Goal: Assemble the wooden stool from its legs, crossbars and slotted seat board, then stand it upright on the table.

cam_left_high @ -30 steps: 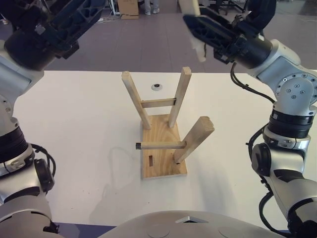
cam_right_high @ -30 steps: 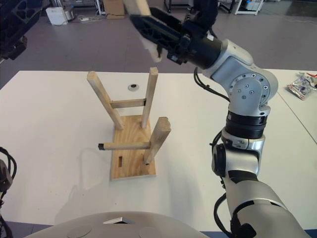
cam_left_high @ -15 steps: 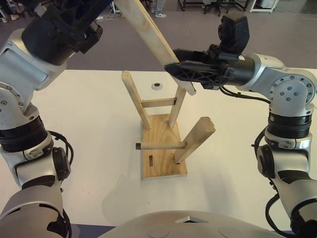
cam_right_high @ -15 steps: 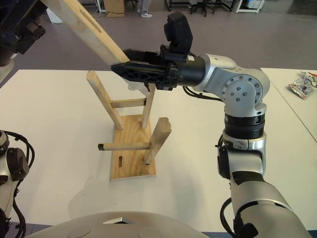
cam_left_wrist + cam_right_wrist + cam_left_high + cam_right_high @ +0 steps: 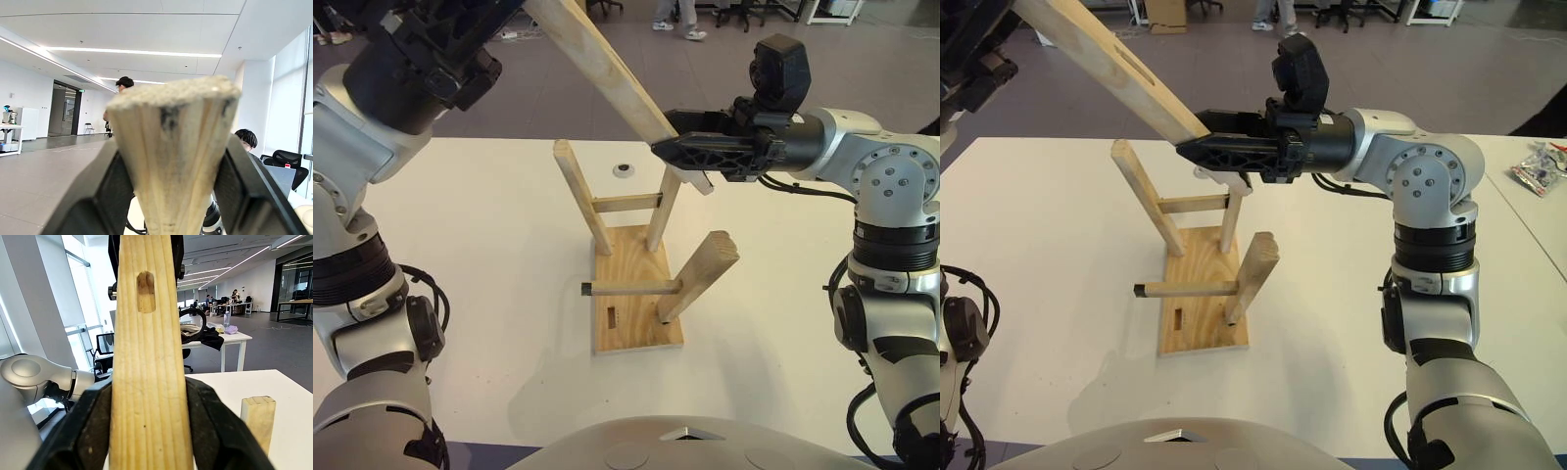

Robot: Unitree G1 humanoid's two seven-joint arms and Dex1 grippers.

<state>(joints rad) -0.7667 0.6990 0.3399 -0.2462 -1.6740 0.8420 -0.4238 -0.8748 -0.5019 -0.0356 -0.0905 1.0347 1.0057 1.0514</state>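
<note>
A loose wooden leg [image 5: 607,73] slants in the air above the stool, with a mortise hole [image 5: 145,291] in its face. My left gripper [image 5: 171,161] is shut on its upper end, at the upper left. My right gripper [image 5: 663,148] is shut on its lower end, just above the stool's far legs. The seat board [image 5: 631,328] lies flat on the white table [image 5: 460,245]. Two upright legs joined by a crossbar [image 5: 626,204] stand at its far end. A third leg [image 5: 700,274] leans at the near right, with a crossbar [image 5: 631,287] sticking out to the left. One open slot [image 5: 610,316] shows in the board.
A small black round part [image 5: 623,171] lies on the table beyond the stool. A bag of small items [image 5: 1538,166] sits at the table's right edge. Bare table surface lies left and right of the seat board.
One second ago my right gripper alone held the leg high. The leg now slants between both grippers, with the left one shut on its upper end. The stool has not moved.
</note>
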